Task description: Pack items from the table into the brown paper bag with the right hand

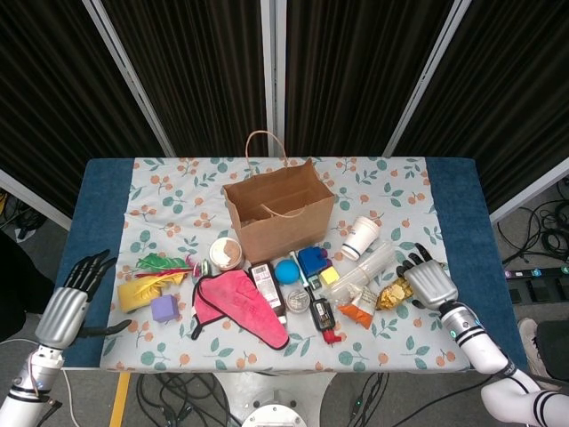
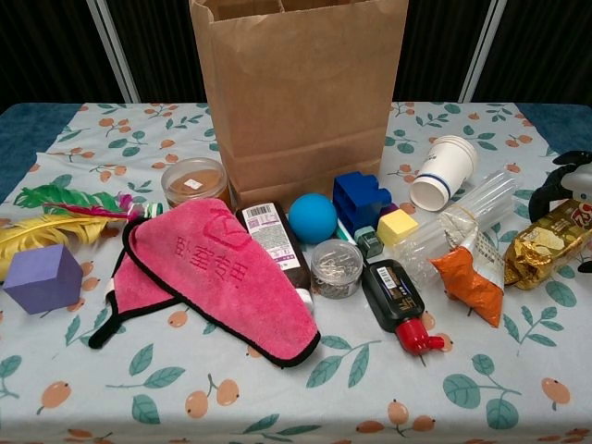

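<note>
Right hand (image 1: 427, 283) rests fingers-apart, grasping nothing, on the shiny gold crinkled snack packet (image 2: 541, 245) beside the orange packet; left hand (image 1: 71, 298) released

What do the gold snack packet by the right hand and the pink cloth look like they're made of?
Gold snack packet: likely metallised foil film, glossy, with crinkles that catch the light.
Pink cloth: looks like soft microfibre or fleece, matte and fuzzy, with a black stitched edge.

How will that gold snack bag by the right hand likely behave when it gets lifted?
The gold snack bag looks puffy and crinkled, so it is probably light and will likely dent under the right hand. Its shiny foil may slip in the fingers. It lies flat on the table, so rolling seems unlikely.
</note>
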